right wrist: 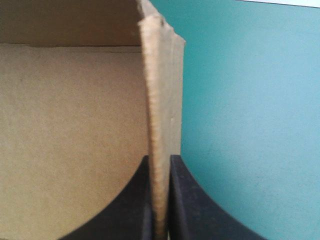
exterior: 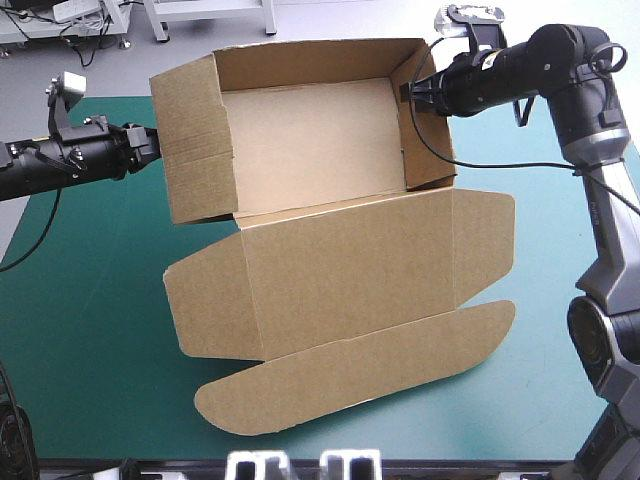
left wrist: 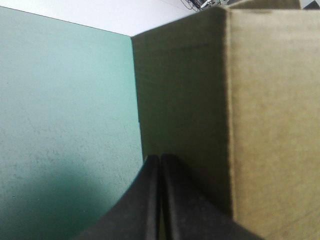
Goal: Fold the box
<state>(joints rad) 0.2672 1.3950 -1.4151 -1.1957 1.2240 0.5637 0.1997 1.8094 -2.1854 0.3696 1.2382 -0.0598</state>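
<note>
Gaping box [exterior: 310, 150], walls up, lid [exterior: 350, 265] flat

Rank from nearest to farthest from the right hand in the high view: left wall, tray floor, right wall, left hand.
1. Right wall, clamped in the right hand.
2. Tray floor, in the middle.
3. Left wall, on the opposite side.
4. Left hand, just outside that wall.

Bright even light; soft shadow beside box [left wrist: 270, 125]
</note>
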